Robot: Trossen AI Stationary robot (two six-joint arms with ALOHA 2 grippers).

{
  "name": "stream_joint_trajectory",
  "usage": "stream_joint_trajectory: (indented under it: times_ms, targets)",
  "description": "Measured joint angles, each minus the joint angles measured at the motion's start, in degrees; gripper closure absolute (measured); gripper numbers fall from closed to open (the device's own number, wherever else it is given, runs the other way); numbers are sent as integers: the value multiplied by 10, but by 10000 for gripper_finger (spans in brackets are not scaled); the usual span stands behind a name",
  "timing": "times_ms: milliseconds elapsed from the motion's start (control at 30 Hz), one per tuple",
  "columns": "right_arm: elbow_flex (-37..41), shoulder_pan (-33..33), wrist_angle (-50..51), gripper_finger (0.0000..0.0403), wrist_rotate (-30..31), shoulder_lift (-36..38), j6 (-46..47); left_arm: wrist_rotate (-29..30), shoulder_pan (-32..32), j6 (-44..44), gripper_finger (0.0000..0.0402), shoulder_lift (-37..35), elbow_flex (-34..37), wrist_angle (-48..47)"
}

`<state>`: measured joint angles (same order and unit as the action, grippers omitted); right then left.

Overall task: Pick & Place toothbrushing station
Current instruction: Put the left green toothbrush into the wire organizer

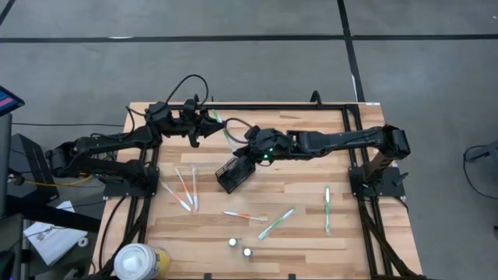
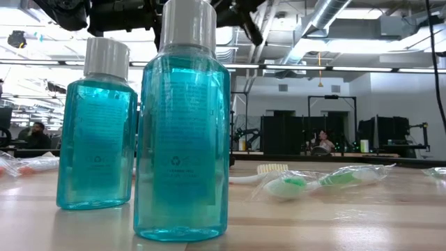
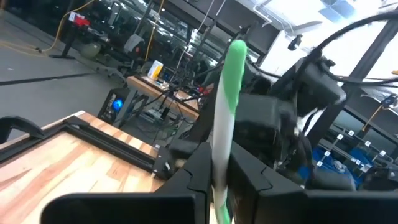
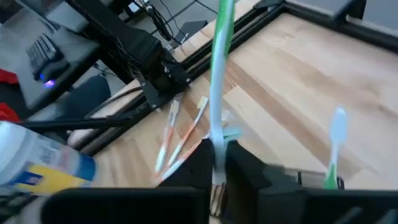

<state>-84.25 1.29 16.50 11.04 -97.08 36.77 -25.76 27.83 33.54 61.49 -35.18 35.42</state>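
Both grippers, left gripper [image 3: 217,180] and right gripper [image 4: 217,165], clamp one green toothbrush [image 3: 229,81] mid-handover; next, I'd judge, one releases before the mesh holder [image 1: 233,175].

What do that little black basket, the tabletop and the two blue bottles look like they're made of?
Black basket: likely dark-coated wire mesh; open grid shows.
Tabletop: pale wood planks with visible grain and seams, matte.
Blue bottles: probably clear glossy plastic holding blue liquid, with white caps.

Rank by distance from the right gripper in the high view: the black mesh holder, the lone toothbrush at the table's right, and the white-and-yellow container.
1. black mesh holder: right beside the right gripper, mid-table.
2. lone toothbrush: right side.
3. white-and-yellow container: front-left corner, farthest.
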Motion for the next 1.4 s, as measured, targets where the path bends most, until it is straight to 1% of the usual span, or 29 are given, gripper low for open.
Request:
stream_joint_trajectory:
  times_ms: [67,167,300,367,433,500,600,767,900,1133,1333,1400]
  targets:
    - [-1,-9,-2,340,-34,16,25,-7,10,-6,384,-1,0,-4]
    - [-3,-12,24,285,-34,45,20,-16,16,-6,384,3,2,-16]
    - [-2,-10,96,222,13,85,-1,-27,15,-17,384,9,2,-27]
    - [-2,-14,147,203,45,112,-8,-28,15,-30,384,13,2,-39]
    - [-3,-20,163,192,71,131,-8,-27,12,-44,384,22,2,-48]
    - [-2,-26,183,189,77,147,-12,-23,8,-72,384,34,2,-47]
    - [-2,-32,186,195,74,164,-24,-14,-1,-129,384,55,2,-45]
    - [-2,-38,192,221,75,175,-41,-9,-18,-168,384,86,2,-46]
    - [-2,-41,197,243,74,175,-42,12,-36,-210,384,99,2,-44]
    - [-2,-40,183,263,72,172,-43,27,-35,-260,384,121,2,-41]
    - [-2,-40,171,266,70,172,-40,29,-36,-275,384,134,2,-38]
    - [-2,-40,171,265,70,172,-40,29,-36,-277,384,141,2,-22]
